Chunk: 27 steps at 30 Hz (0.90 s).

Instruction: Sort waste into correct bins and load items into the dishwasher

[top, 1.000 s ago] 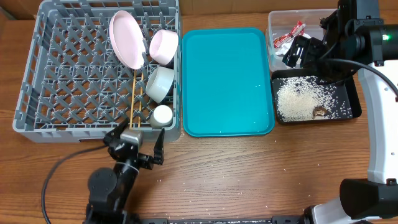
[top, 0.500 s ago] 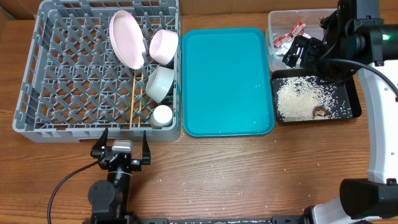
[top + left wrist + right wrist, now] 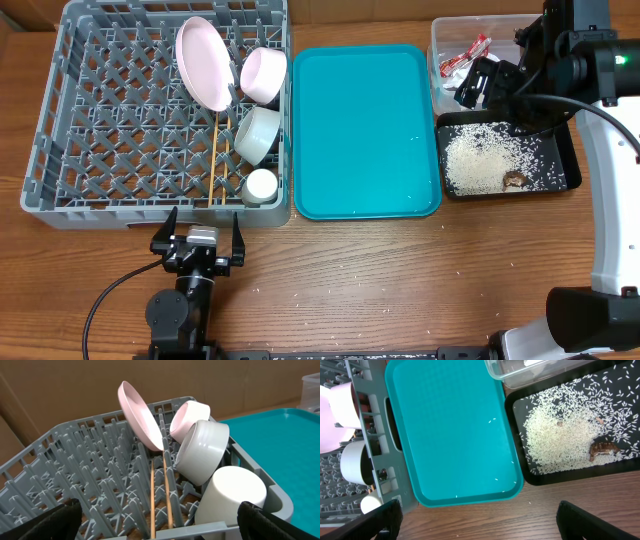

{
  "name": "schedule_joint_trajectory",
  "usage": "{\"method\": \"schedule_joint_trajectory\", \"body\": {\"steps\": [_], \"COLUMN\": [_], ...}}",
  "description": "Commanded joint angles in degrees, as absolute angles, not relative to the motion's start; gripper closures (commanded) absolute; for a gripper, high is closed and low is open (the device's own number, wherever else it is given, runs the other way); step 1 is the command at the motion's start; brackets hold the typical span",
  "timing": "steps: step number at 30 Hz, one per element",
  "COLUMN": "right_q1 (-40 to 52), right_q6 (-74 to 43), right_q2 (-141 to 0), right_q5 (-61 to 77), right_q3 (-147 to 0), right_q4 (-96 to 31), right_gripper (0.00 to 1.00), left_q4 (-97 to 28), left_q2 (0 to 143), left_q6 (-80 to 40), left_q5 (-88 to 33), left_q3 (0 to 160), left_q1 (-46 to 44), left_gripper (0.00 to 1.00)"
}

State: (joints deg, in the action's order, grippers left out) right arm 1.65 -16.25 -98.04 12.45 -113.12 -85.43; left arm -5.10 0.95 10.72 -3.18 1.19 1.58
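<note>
1. The dish rack (image 3: 45, 120) is located at the left of the table (image 3: 400, 280). The teal tray (image 3: 365, 130) is placed just beside its right wall.
2. The plate (image 3: 203, 62) is stood on edge between the pegs in the far right part of the rack and is tilted.
3. The first bowl (image 3: 264, 74) is set on edge just right of the plate. The second bowl (image 3: 257, 134) is set on edge nearer the front wall.
4. The cup (image 3: 260, 186) is seated in the rack's front right corner, just in front of the second bowl.
5. The chopsticks (image 3: 215, 165) are laid side by side on the rack floor, running from beneath the plate toward the front wall.
6. The clear tub (image 3: 440, 45) is positioned at the far right of the table. The red-and-white wrapper (image 3: 463, 58) is contained in it.
7. The black tray (image 3: 570, 165) is placed just in front of the tub. The rice (image 3: 475, 165) is heaped in it, with the brown lump (image 3: 515, 179) at the heap's right edge. A few stray grains are scattered on the teal tray and the table.
8. The left gripper (image 3: 203, 216) is held well above the table, just in front of the rack's front wall. Its fingers (image 3: 45, 525) are spread fully apart, and nothing is gripped.
9. The right gripper (image 3: 483, 85) is positioned above the junction of the tub and the black tray. Its fingers (image 3: 375, 522) are spread wide, and nothing is held between them.
</note>
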Motion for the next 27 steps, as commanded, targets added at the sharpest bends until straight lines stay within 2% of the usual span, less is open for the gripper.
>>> {"method": "schedule_joint_trajectory", "body": {"steps": [1, 27], "right_q1": [1.91, 2.20], "right_q6": [-16.05, -16.05], "right_q2": [-97.51, -97.62], "right_q5": [12.05, 11.99], "right_q3": [-112.88, -112.88], "right_q4": [-85.21, -86.59], "right_gripper": [0.00, 0.00], "left_q4": [-4.86, -4.86], "left_q2": [0.21, 0.21], "left_q6": [11.60, 11.60], "left_q5": [-2.74, -2.74], "left_q3": [0.58, 0.58], "left_q1": [1.37, 1.37], "left_gripper": [0.00, 0.00]}}
